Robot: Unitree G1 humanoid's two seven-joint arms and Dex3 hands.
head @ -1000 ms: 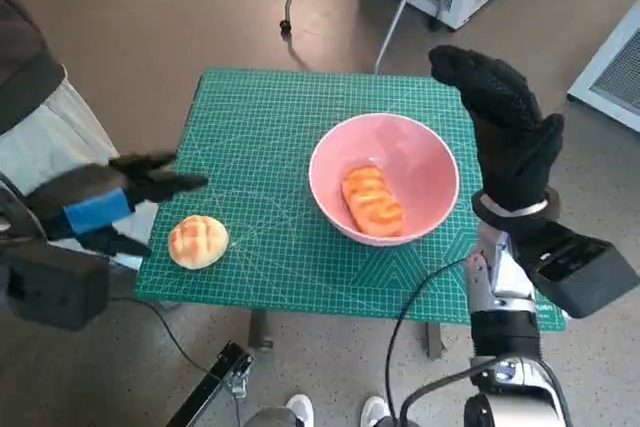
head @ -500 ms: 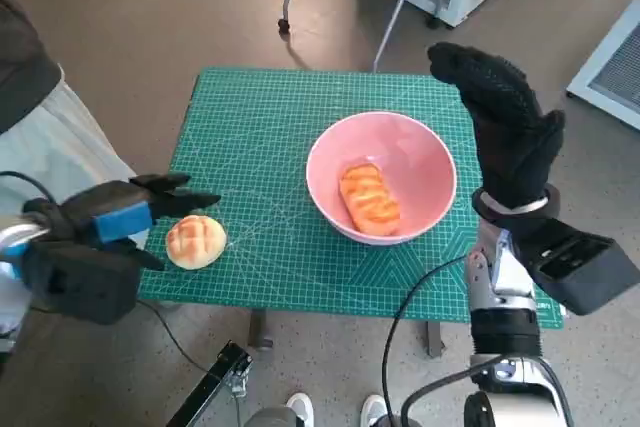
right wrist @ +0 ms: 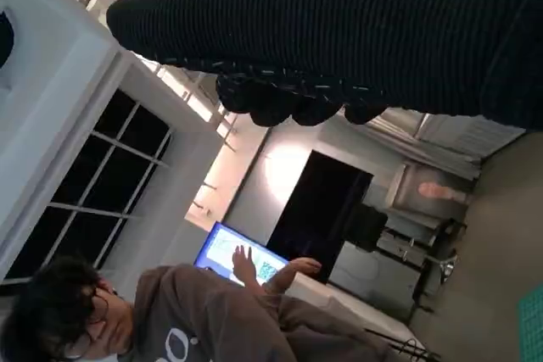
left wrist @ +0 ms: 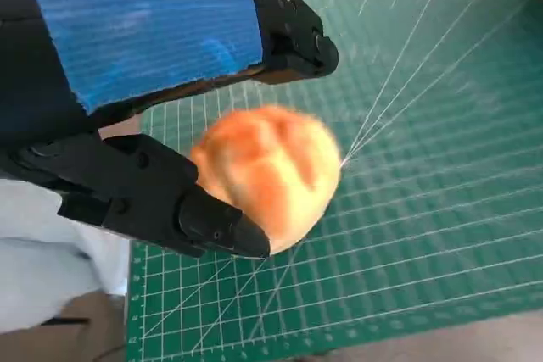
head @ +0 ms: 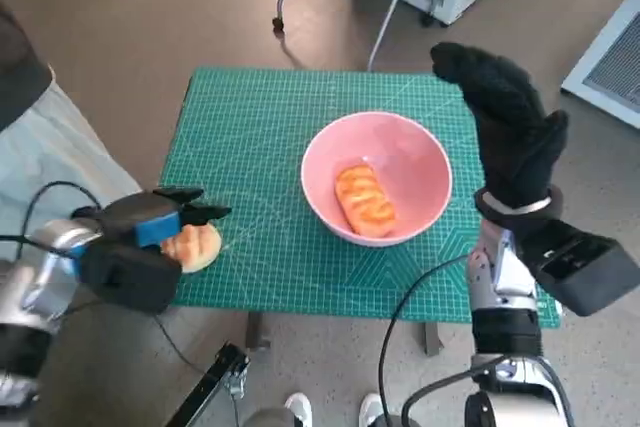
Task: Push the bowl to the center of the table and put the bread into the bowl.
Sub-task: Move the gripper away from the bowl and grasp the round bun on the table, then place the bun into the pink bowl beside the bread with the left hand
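**Inspector:** Take the pink bowl [head: 376, 179] as your reference. It sits about mid-desk on the green cutting mat [head: 270, 137], so I judge the push finished. One long glazed bread [head: 364, 199] already lies inside it.

**Operator:** And the second piece?

**Inspector:** The round bun [head: 196, 244] rests on the mat well to the left of the bowl, near the desk's front left corner. Your left hand [head: 150, 232] is over it. In the left wrist view the bun [left wrist: 267, 174] sits between the black fingers [left wrist: 178, 205], one bank on each side. The lower bank appears to touch its side; the upper bank stands just clear. I cannot confirm a firm grip, and the bun looks to be resting on the mat. You have the hand straddling it so that a closing squeeze will catch it.

**Operator:** The right hand?

**Inspector:** Your right hand [head: 510, 132] is raised beside the bowl's right rim, apart from it, fingers extended and holding nothing. I judge it is parked there to keep the path clear. The right wrist view shows the glove, a person [right wrist: 170, 315] and much of the room.

**Operator:** Risks?

**Inspector:** The bun is soft and sits close to the desk edge; a loose pinch could nudge it off.
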